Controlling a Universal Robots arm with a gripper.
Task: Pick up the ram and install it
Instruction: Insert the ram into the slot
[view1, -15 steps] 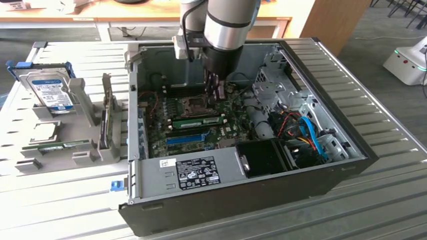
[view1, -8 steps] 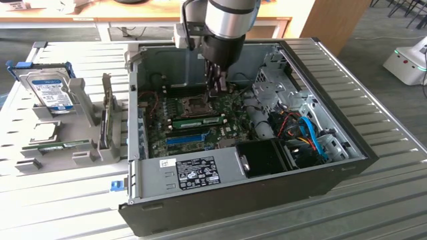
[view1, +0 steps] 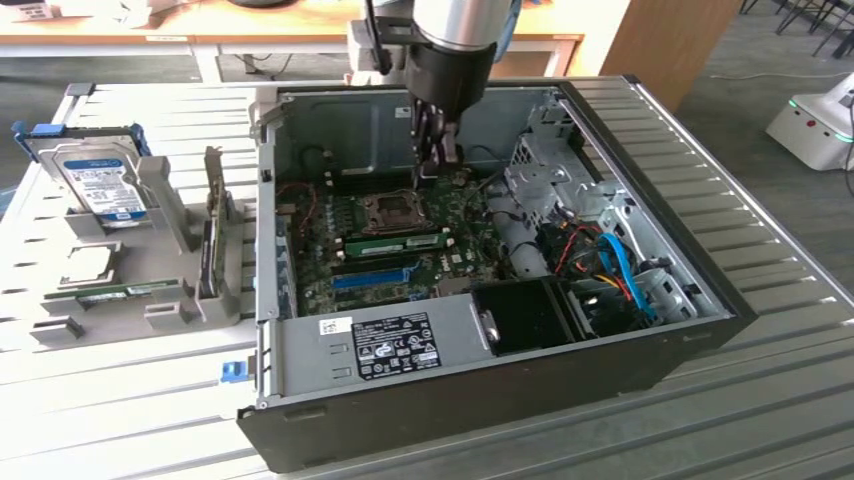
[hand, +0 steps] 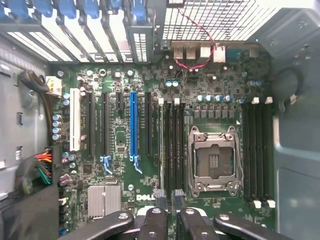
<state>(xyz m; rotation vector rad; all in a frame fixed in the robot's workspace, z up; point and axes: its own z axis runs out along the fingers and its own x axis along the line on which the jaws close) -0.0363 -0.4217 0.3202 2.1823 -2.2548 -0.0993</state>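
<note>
The jaws (hand: 168, 194) hang inside the case (view1: 641, 365), parted by no more than a slit and gripping nothing. They sit over one end of the memory slots that lie between the socket (hand: 215, 160) and the blue slot (hand: 133, 125). The ram (view1: 394, 243) stands on edge in the slot of that bank farthest from the socket; I cannot tell whether its end clips are home. That is the likely trouble: if one end sits high, a push from jaws placed over an end and not the middle could rock the stick, straining the slot or scraping its contacts. A sideways drift toward the socket would be worse, since the socket looks bare and its contacts would bend at a touch; the capacitors (hand: 215, 98) just beside the socket are also within reach. Well apart from the socket, outside the case on the exterior view's left, a grey holder (view1: 171, 318) carries a second green stick (view1: 127, 292) and a hard drive (view1: 100, 180). The case lies open on its side on a ribbed metal bench (view1: 774, 400), and might slide on it under a hard press. Farthest from the socket are wooden desks (view1: 267, 25), a grey floor (view1: 754, 55) and a white machine (view1: 814, 115) with a green light.
</note>
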